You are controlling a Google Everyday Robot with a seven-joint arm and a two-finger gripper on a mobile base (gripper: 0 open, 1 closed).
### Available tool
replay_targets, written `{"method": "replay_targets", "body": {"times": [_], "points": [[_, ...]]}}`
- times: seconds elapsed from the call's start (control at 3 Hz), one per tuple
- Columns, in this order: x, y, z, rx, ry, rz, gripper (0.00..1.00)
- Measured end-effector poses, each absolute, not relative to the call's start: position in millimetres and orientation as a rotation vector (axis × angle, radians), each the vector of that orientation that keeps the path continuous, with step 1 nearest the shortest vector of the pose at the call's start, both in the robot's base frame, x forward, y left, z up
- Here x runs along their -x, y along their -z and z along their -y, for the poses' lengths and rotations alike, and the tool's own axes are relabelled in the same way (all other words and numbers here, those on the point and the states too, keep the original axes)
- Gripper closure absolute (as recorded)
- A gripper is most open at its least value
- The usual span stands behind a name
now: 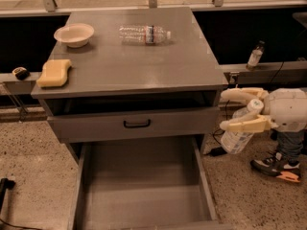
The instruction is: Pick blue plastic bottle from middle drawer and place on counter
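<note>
My gripper [224, 111] is to the right of the cabinet, level with the upper drawer front, out over the floor. It is shut on the blue plastic bottle [235, 141], a clear bottle with a white cap, which hangs tilted between the cream fingers [245, 125]. The middle drawer [144, 188] is pulled out below, and its grey floor is bare. The counter [144, 63] is the grey cabinet top, up and to the left of the gripper.
On the counter lie a clear bottle with a red-and-blue label [144, 34], a white bowl [74, 34] and a yellow sponge [54, 73]. The drawer front with a black handle [136, 123] is shut. A small bottle [255, 55] stands on the right ledge. A shoe [278, 169] is on the floor.
</note>
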State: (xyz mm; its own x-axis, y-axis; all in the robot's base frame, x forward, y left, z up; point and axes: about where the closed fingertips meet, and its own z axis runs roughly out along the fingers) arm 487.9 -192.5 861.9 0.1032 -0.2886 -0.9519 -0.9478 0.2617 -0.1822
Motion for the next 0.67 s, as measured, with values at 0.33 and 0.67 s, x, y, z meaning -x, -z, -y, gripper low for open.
{"method": "replay_targets", "body": {"times": [0.33, 0.67], "points": [[-504.2, -926.6, 180.1, 1.265, -0.839, -1.365, 1.00], [-536.1, -977.0, 147.9, 1.280, -0.964, -1.345, 1.00]]}}
